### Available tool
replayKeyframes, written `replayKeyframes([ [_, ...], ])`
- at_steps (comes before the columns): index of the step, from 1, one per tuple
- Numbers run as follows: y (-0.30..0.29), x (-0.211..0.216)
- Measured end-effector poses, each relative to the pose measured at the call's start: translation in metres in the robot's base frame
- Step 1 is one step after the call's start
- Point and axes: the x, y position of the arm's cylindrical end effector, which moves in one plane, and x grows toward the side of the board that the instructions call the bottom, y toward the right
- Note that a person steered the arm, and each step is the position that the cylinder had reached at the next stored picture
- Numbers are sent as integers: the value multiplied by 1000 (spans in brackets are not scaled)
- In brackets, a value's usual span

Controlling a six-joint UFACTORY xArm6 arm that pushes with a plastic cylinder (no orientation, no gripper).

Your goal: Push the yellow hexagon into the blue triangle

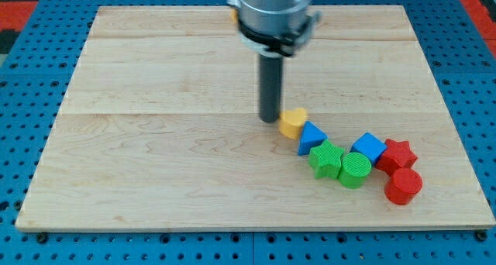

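Note:
The yellow heart (pixel 292 122) lies right of the board's middle. It touches the blue triangle (pixel 311 136), which sits just below and to its right. My tip (pixel 269 119) stands on the board right beside the heart's left side, touching it or nearly so. The rod rises straight up from there to the arm's grey end at the view's top.
A green star (pixel 326 158) and a green cylinder (pixel 355 170) lie below the triangle. A blue cube (pixel 368 148), a red star (pixel 397 154) and a red cylinder (pixel 404 186) follow to the right. The wooden board (pixel 155 141) lies on a blue pegboard.

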Motion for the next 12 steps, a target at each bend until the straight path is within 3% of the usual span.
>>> replayKeyframes([
  [1,46,9],
  [2,25,-6],
  [4,-1,-105],
  [6,56,-245],
  [7,37,-274],
  [9,-14,-274],
  [12,-216,-258],
])
